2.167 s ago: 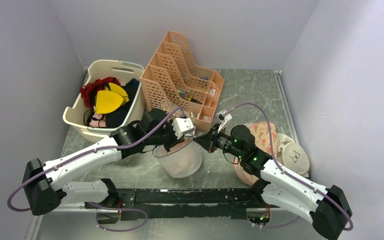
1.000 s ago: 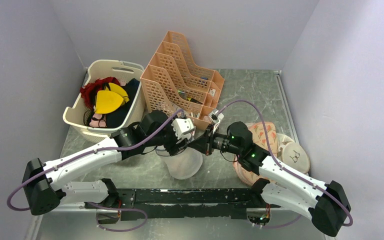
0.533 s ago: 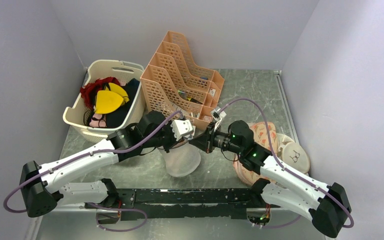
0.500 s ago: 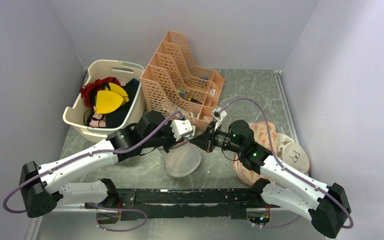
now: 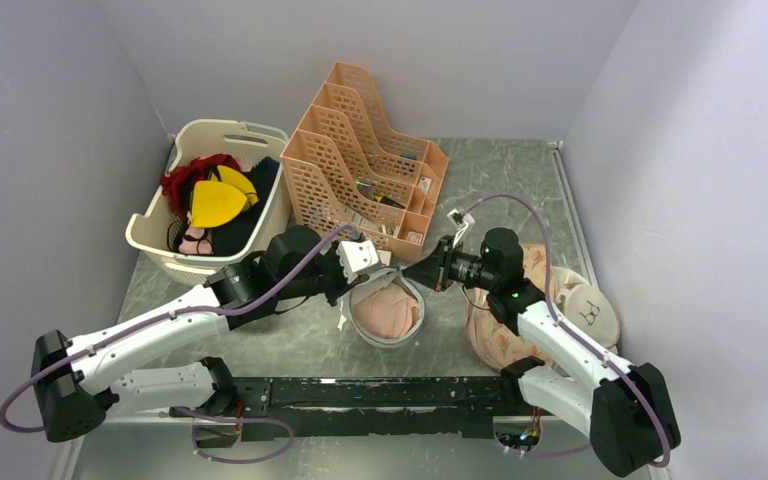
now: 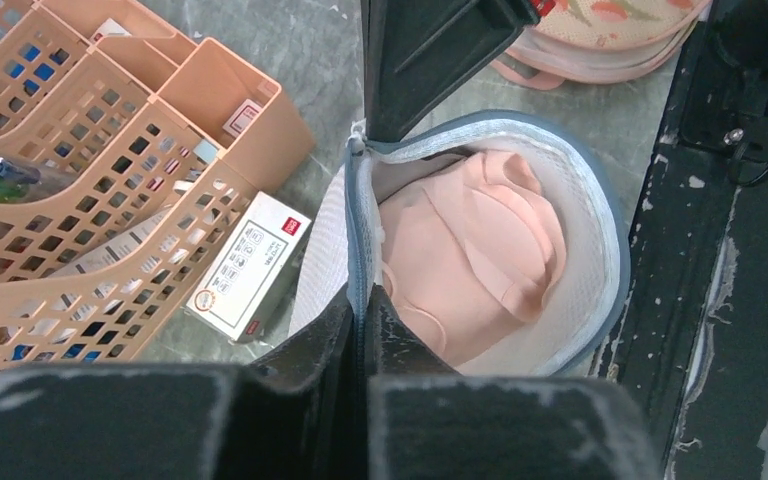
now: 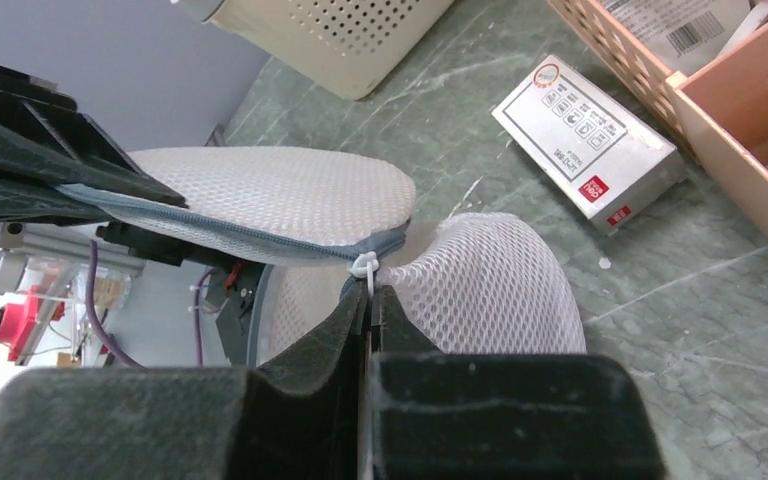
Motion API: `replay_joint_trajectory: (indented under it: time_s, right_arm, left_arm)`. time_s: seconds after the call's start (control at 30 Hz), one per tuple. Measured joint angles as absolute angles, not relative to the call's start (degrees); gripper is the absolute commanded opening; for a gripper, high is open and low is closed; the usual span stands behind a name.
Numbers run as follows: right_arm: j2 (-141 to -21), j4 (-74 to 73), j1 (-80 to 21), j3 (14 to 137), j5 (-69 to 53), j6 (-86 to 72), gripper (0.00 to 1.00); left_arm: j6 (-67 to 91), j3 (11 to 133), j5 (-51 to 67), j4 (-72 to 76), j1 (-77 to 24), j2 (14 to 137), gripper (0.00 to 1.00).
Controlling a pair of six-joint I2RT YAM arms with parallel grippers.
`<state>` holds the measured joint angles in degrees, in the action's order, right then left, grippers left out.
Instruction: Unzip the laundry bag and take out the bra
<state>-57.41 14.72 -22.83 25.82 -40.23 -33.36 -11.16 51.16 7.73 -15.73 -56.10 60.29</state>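
Observation:
The laundry bag (image 5: 405, 332), a whitish mesh drum with a grey-blue zip edge, lies between the arms with its mouth open toward the camera. The bra (image 5: 385, 310), pale pink-beige, lies inside it and shows plainly in the left wrist view (image 6: 470, 260). My left gripper (image 5: 345, 288) is shut on the bag's zip edge at its left side (image 6: 360, 300). My right gripper (image 5: 412, 277) is shut on the white zip pull (image 7: 368, 268) at the bag's far right rim. The mesh wall (image 7: 480, 285) bulges just beyond the right gripper's fingers.
A peach file organiser (image 5: 360, 160) stands just behind the bag, with a small white box (image 6: 250, 265) at its foot. A cream basket (image 5: 155, 240) of clothes sits at the back left. Peach printed pads (image 5: 530, 290) and a white disc (image 5: 590, 315) lie to the right.
The left gripper closed on the bag's edge. The right gripper pulled away to the right with the zip pull; the bag, closed and upright before, now gapes and shows the bra.

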Motion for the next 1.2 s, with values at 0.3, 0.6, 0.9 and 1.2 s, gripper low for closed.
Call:
replay_joint_trajectory:
  time_s: [0.3,0.6,0.9,1.2]
  right_arm:
    - [-54.8,15.4,-26.9,25.6,-40.2,-33.2,0.0]
    - [-54.7,14.8,-36.2,27.9,-37.6,-32.4,0.0]
    - [-53.6,13.2,-37.3,28.4,-35.1,-30.8,0.0]
    - [-55.9,9.5,-31.8,28.4,-33.9,-27.2,0.0]
  left_arm:
    - [-11.0,51.7,7.0,-18.1,-56.1,64.3,0.76]
    - [-10.9,51.8,7.0,-18.5,-56.1,64.7,0.7]
    - [-11.1,52.0,7.2,-19.7,-56.6,66.0,0.1]
    - [-11.6,54.4,0.6,-23.1,-61.4,66.0,0.07]
